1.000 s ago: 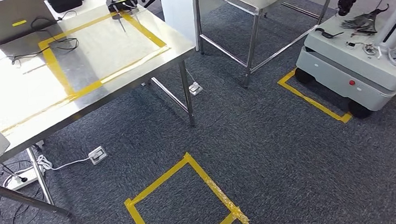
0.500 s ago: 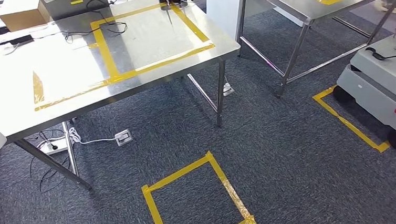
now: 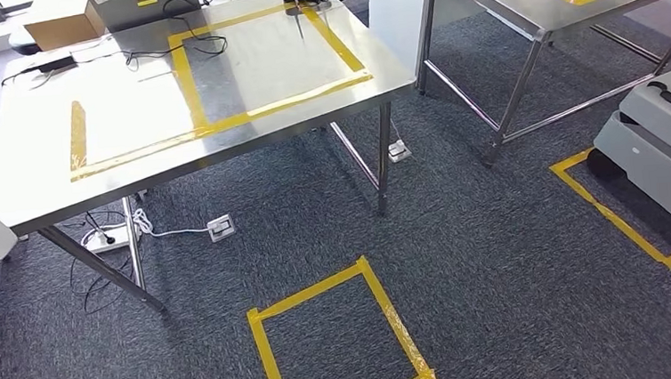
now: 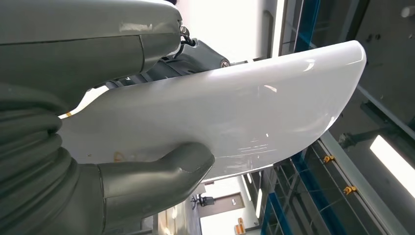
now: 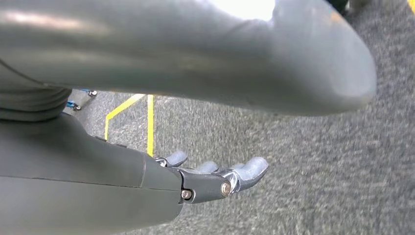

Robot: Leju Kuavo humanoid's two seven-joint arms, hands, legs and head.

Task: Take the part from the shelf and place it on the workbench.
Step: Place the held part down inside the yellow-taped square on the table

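- I am gripping the part (image 4: 215, 112), a smooth white curved shell, in my left hand (image 4: 122, 142): my thumb is pressing on its glossy face and my darker fingers are wrapping behind its far edge.
- The part's long axis is running straight out past my fingertips, away from my wrist, so most of it is overhanging beyond my grip. In the head view its white edge is showing at my left side.
- The workbench (image 3: 37, 188), steel-topped with yellow tape rectangles, is lying ahead of my left hand, so I judge this arm the nearer one for setting the part down.
- My right hand (image 5: 215, 178) is hanging over grey carpet (image 5: 313, 171), fingers apart and slightly curled, holding nothing.
- Further right, a white wheeled cart (image 3: 668, 144) is standing beside a taped floor mark.
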